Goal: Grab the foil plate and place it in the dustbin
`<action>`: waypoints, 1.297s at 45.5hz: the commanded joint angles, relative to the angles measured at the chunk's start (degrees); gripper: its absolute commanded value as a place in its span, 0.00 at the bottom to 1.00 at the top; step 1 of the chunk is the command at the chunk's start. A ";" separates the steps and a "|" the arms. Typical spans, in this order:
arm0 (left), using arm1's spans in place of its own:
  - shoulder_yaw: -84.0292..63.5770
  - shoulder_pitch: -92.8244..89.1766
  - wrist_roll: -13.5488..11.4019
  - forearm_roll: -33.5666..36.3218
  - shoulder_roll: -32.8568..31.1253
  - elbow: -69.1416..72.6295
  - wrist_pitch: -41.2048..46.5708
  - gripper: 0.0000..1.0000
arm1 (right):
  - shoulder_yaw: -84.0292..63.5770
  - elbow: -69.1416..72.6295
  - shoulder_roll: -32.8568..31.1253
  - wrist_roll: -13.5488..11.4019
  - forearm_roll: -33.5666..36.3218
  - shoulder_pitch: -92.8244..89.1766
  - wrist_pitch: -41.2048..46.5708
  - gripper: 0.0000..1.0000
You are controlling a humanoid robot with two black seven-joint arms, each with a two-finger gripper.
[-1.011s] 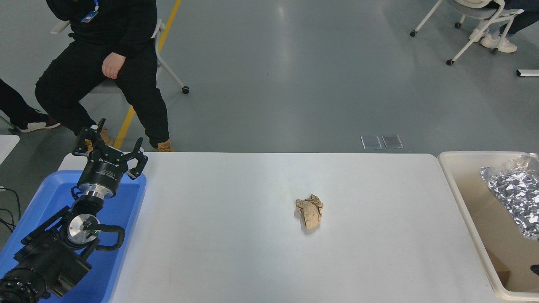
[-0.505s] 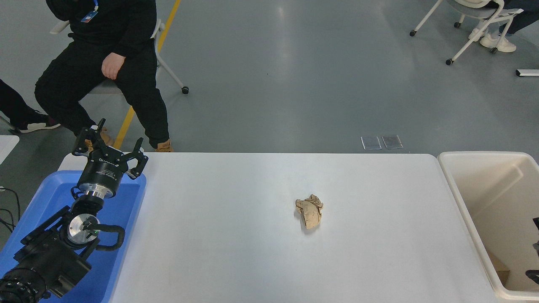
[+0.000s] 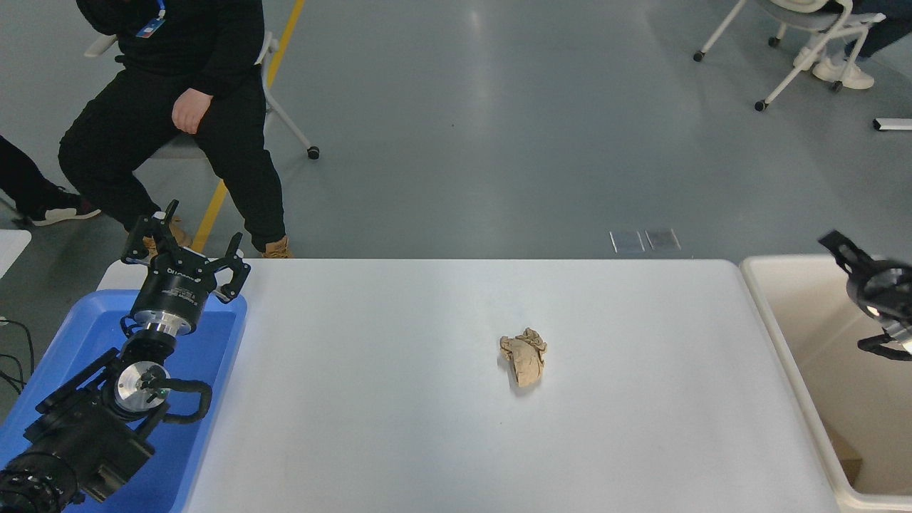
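Cream dustbin (image 3: 784, 313) — deep-walled — beside table's right edge.

A paper wad (image 3: 524, 361) lies near the middle of my desk (image 3: 427, 427). The tray (image 3: 192, 399) sits at its left edge under my left gripper (image 3: 187, 251), the dustbin (image 3: 791, 342) at its right, below my right gripper (image 3: 873, 285).

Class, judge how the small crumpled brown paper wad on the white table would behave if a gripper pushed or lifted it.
The small crumpled brown paper wad looks light, so a push would probably skid it. Its loose folds suggest it would squash when squeezed. Its lumpy shape makes rolling unlikely.
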 commanded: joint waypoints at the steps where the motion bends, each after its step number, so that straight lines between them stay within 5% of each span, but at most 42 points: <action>1: 0.02 0.00 0.00 -0.01 0.00 0.05 0.03 0.99 | -8.24 3.77 9.58 -0.11 -1.59 10.84 9.50 1.00; 32: 0.02 0.09 0.00 0.08 0.00 0.05 0.29 0.99 | -10.00 52.64 6.59 -0.19 -6.77 53.47 27.35 1.00; 59: 0.02 0.09 0.00 0.08 0.00 0.05 0.29 0.99 | -8.86 57.04 7.03 -0.19 -7.12 60.60 36.05 1.00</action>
